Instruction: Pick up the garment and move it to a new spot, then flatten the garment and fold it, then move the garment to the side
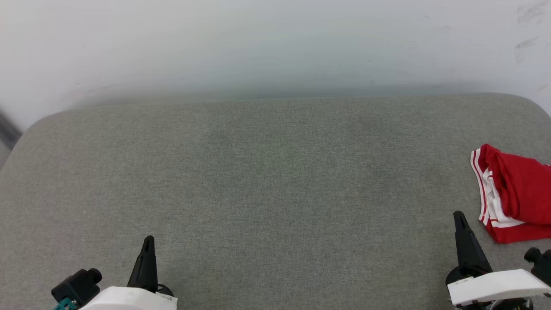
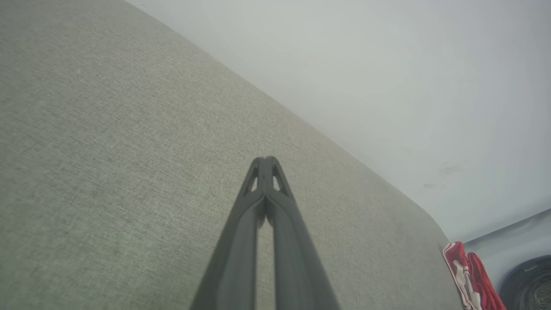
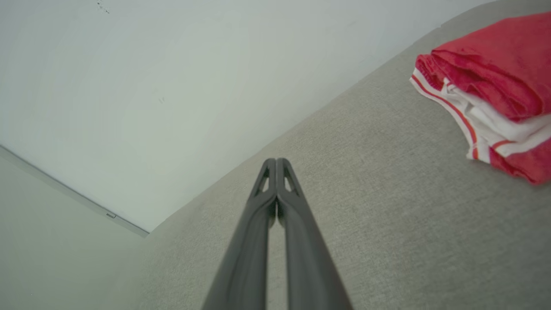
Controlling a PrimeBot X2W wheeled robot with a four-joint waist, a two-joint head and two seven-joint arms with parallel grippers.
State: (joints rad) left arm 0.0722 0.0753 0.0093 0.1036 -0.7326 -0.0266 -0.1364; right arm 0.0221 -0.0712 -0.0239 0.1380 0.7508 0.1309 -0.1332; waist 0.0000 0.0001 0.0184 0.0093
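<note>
Your folded red jersey T-shirt point(image 1: 521, 193) with white, stripe-trimmed sleeves lies at the right edge of the grey fabric-covered counter point(image 1: 267, 172), near your right end effector point(image 1: 459, 215). Your left end effector point(image 1: 148, 241) is well apart from it. Both have their fingers pressed together, holding nothing.

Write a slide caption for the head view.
Folded red garment lies far right on the grey surface, near the shut right gripper; the shut left gripper sits lower left.
</note>
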